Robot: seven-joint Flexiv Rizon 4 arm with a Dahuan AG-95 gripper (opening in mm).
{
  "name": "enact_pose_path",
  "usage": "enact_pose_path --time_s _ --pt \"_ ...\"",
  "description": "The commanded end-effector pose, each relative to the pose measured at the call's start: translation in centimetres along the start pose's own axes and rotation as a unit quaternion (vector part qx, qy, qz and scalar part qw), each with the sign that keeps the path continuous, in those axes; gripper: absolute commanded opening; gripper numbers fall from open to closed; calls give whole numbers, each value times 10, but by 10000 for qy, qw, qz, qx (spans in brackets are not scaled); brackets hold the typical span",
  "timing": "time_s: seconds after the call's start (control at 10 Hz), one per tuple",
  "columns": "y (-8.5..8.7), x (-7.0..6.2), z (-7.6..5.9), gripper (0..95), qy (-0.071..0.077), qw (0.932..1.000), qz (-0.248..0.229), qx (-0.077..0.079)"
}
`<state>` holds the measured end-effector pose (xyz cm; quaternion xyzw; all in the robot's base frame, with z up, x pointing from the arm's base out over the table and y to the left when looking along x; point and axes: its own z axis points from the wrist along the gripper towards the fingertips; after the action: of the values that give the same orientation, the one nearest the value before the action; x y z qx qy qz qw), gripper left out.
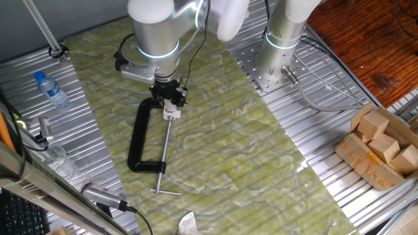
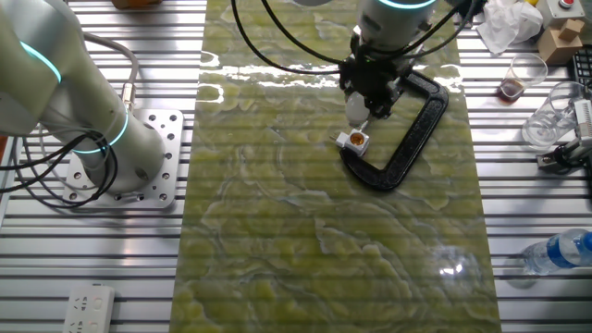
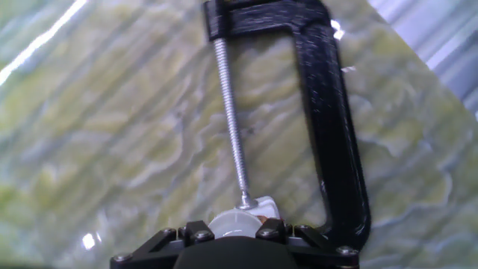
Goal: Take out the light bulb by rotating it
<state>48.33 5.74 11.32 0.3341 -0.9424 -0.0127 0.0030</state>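
My gripper [image 2: 359, 104] is shut on the light bulb [image 2: 356, 109], a small white frosted round bulb. The bulb sits just above the small white square socket piece [image 2: 352, 140], whose orange opening shows. The black C-clamp [image 2: 412, 129] holds the socket piece on the green mat. In the hand view the bulb [image 3: 235, 224] shows between my two fingers [image 3: 196, 233], with the socket piece [image 3: 264, 205] behind it at the tip of the clamp's screw [image 3: 231, 127]. In one fixed view my gripper [image 1: 168, 93] hangs over the socket piece [image 1: 172, 112], and the bulb is hidden.
A second arm's base [image 1: 281, 46] stands at the back right of the mat. A clear bottle with a blue cap [image 1: 51, 88] lies to the left. A box of wooden blocks [image 1: 382, 147] is on the right. Tools and cables [image 1: 104, 199] lie at the front left.
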Motion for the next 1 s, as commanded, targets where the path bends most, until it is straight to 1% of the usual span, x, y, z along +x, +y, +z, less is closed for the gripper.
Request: enact_pose_path --time_s 0.1,0.2,0.4,0.6,0.8,1.0 --pt "3 -4 2 0 -131 9977 663 -64" --pt "4 -5 4 0 -162 9972 724 -67" --pt "7 -8 7 0 -152 9961 869 -75" --pt "8 -8 9 0 -146 9959 892 -75" --pt "7 -8 12 0 -189 9960 863 -115" --pt "7 -8 13 0 -175 9963 829 -108"
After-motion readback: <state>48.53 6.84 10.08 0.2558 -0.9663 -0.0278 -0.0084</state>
